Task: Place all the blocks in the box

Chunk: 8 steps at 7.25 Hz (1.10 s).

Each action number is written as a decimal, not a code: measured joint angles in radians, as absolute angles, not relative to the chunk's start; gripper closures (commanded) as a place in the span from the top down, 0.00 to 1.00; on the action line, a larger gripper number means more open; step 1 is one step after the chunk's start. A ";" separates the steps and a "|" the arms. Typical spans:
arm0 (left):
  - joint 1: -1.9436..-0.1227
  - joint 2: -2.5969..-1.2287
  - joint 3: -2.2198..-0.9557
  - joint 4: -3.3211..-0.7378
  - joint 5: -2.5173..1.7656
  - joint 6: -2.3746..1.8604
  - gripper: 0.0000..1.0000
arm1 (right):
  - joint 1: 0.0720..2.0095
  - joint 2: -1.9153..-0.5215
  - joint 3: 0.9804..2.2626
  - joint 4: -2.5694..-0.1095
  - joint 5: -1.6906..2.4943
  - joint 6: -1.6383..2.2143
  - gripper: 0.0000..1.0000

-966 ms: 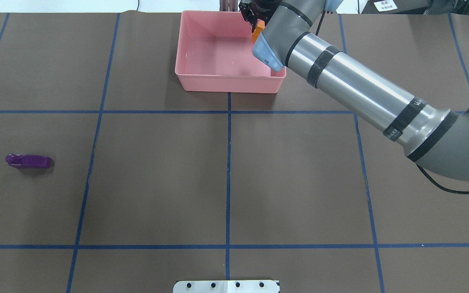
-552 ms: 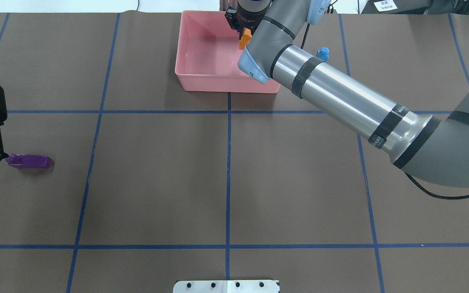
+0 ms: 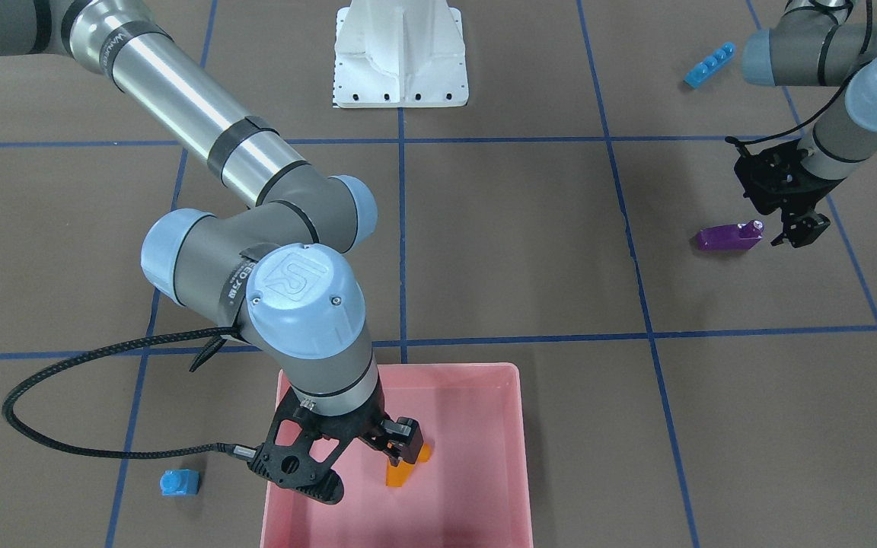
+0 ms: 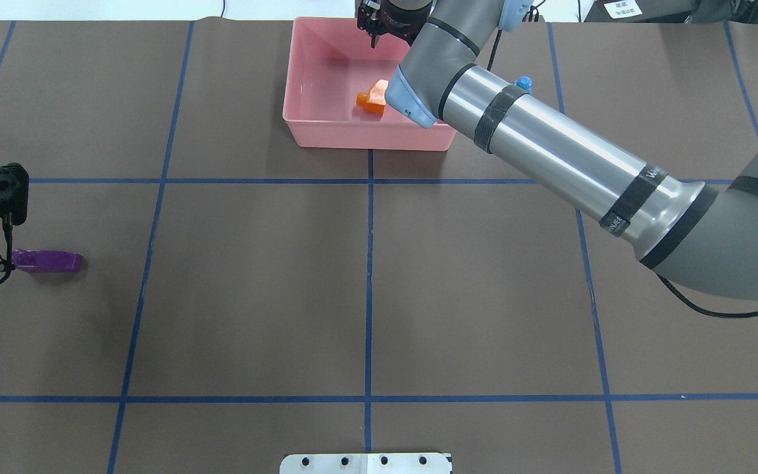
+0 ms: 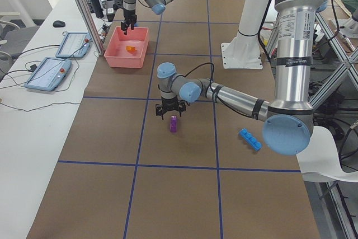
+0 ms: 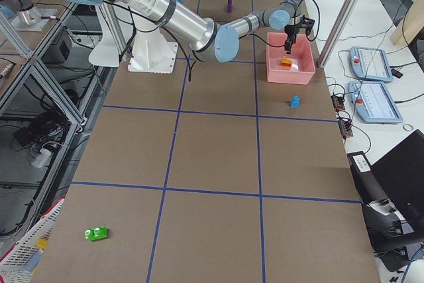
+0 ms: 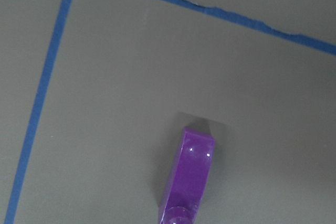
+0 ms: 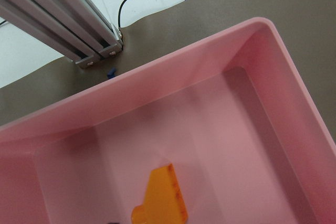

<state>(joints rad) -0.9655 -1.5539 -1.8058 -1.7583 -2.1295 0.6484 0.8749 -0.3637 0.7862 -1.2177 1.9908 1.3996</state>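
Observation:
The orange sloped block lies loose on the floor of the pale-pink box, also seen in the front view and the right wrist view. My right gripper hangs open just above it inside the box. The purple long block lies on the table at the far left. My left gripper is open at its studded end, holding nothing. The left wrist view shows the purple block just below. A small blue cube sits beside the box.
A long blue block lies near the left arm's side of the table. A green block sits far off at the table's right end. The white robot base stands at the near edge. Tablets lie beyond the box.
My right gripper opened and let go of the orange block, which now rests on the box floor. My left gripper came in from the edge toward the purple block's end.

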 measured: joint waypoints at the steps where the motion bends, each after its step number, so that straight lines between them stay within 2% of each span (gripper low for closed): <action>1: -0.961 -1.552 -1.775 -1.786 -2.130 0.654 0.99 | 0.889 -0.375 0.802 -1.219 2.011 1.397 1.00; 4: -0.927 -1.556 -1.690 -1.875 -2.131 0.647 0.99 | 0.924 -0.446 0.868 -1.221 2.046 1.375 1.00; 5: -0.921 -1.556 -1.684 -1.885 -2.132 0.640 0.89 | 0.936 -0.466 0.879 -1.221 2.060 1.356 1.00; 6: -0.915 -1.559 -1.681 -1.889 -2.132 0.631 0.68 | 0.945 -0.483 0.884 -1.220 2.066 1.336 1.00; 7: -0.910 -1.562 -1.679 -1.890 -2.132 0.618 0.60 | 0.954 -0.499 0.890 -1.218 2.068 1.318 1.00; 8: -0.906 -1.570 -1.679 -1.890 -2.132 0.594 0.45 | 0.959 -0.515 0.898 -1.217 2.069 1.303 0.99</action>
